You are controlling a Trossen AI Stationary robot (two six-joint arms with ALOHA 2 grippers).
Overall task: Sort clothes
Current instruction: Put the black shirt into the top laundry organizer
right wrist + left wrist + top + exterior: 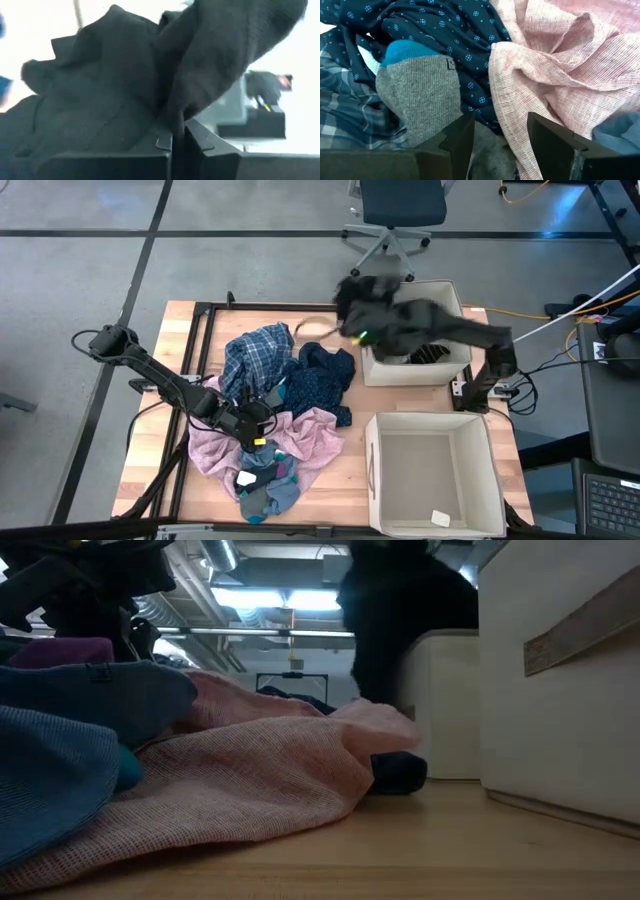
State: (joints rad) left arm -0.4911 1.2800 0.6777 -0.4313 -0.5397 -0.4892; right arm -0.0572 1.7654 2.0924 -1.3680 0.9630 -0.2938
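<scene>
My right gripper is shut on a black garment, held up over the far beige bin; the garment also shows in the low view. My left gripper is open just over the clothes pile, its fingers either side of a grey sock with a teal cuff and a pale pink cloth. The pile holds a blue plaid shirt, a navy dotted garment, the pink cloth and grey-teal socks. My right gripper pinches a fold of the black garment between its two shut fingers. The garment is lifted clear of the table and drapes in a bunch around and below the gripper, above the far bin's left rim.
The near beige bin stands at the front right with a small white tag in it. The far bin holds something dark and striped. An office chair stands beyond the table. Bare wood lies at the table's left.
</scene>
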